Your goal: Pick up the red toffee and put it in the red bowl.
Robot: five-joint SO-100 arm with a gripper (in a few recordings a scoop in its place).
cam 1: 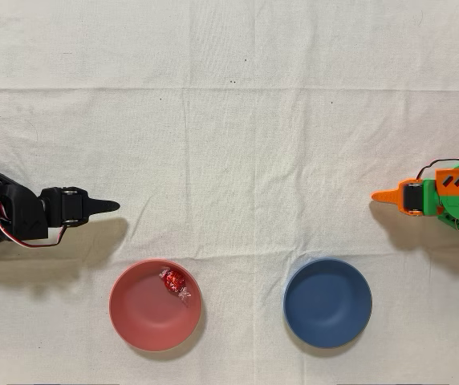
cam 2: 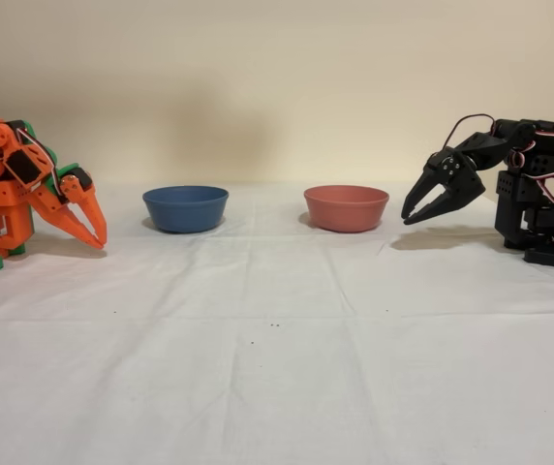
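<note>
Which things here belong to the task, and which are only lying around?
Part of the job:
- red toffee, already lying in the red bowl
- red bowl
- black arm's gripper, its fingers closed, holding nothing

Just there:
- blue bowl
- idle orange arm
- white cloth

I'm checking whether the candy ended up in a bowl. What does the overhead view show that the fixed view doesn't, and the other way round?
The overhead view looks into the red bowl: the red toffee lies inside it, near the rim on the blue bowl's side; the blue bowl holds nothing.

The fixed view gives the side profile: the bowl walls hide the insides, the black arm's tool hangs just above the cloth beside the red bowl, and its jaws are closed, holding nothing.

Both show the two bowls, the black arm, the idle orange arm and the white cloth.
</note>
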